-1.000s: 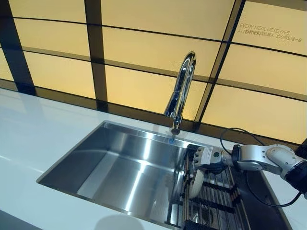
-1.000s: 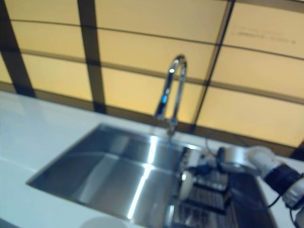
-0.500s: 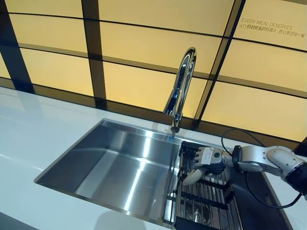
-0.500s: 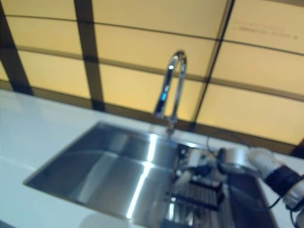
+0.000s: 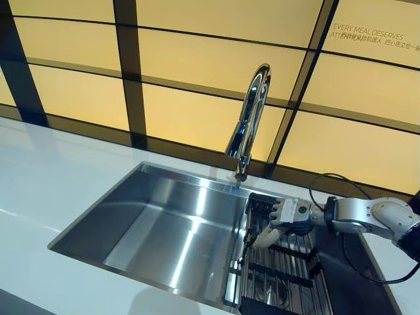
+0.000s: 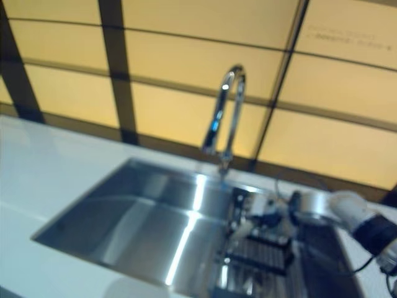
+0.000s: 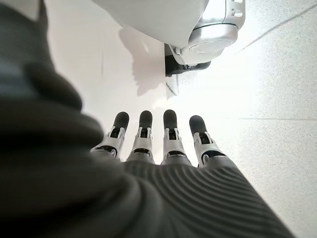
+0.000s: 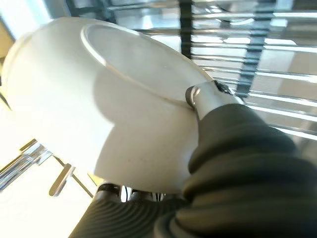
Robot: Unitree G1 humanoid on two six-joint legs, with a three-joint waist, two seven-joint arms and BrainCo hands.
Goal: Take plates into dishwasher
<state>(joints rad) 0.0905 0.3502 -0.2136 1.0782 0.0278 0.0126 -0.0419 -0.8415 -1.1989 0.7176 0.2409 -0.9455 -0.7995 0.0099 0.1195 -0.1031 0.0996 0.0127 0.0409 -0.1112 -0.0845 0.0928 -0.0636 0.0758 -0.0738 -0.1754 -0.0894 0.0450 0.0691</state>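
My right hand (image 5: 293, 213) reaches in from the right over the dish rack (image 5: 283, 274) at the sink's right end. It is shut on a white plate (image 5: 264, 238), which hangs tilted below the hand, just above the rack's bars. In the right wrist view the plate (image 8: 94, 104) shows its underside with its foot ring, my thumb (image 8: 204, 96) pressed on it and the fingers hidden under the rim. My left hand (image 7: 163, 145) shows only in the left wrist view, its fingers straight, pointing down at a pale floor and holding nothing.
A steel sink (image 5: 172, 223) is set in a white counter (image 5: 46, 190). A tall chrome faucet (image 5: 250, 118) stands behind it, close to the rack's far left corner. Behind the counter runs a wall of amber panels with dark frames (image 5: 197, 72).
The plate has come up a little from between the rack's bars and tilted flatter under my right hand. The hand has shifted slightly right. The camera has also moved a bit.
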